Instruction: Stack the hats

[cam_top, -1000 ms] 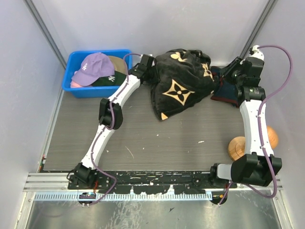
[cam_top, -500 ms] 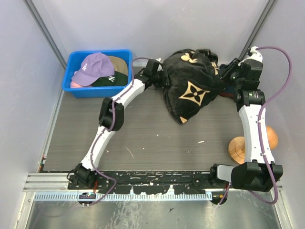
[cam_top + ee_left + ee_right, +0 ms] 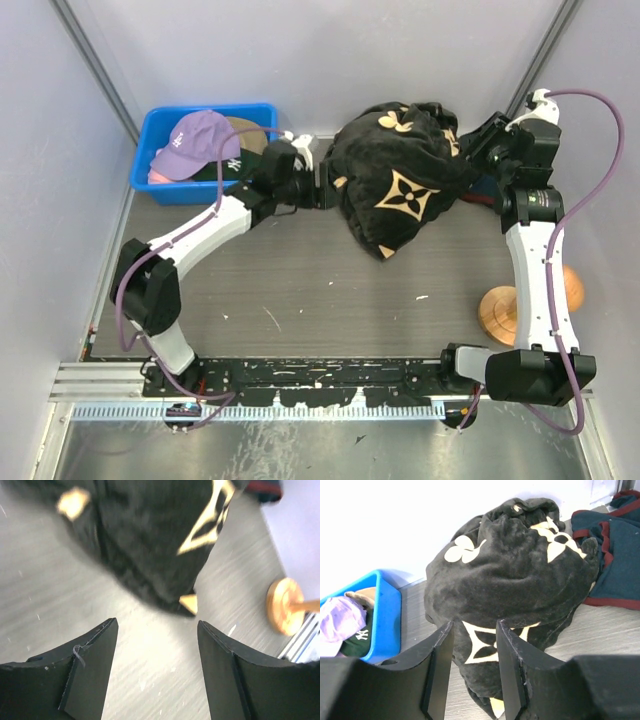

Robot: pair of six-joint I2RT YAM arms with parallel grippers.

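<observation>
Left gripper (image 3: 156, 622) gapes empty, right gripper (image 3: 474, 625) is parted, seemingly empty too — the left should pinch the black cloth, near the middle of the far edge of the worktop (image 3: 300, 290).

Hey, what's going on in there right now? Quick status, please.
Left gripper open, empty. Right gripper open, empty. Hats heaped in blue bin, none held. Black cloth lies between the grippers.
</observation>
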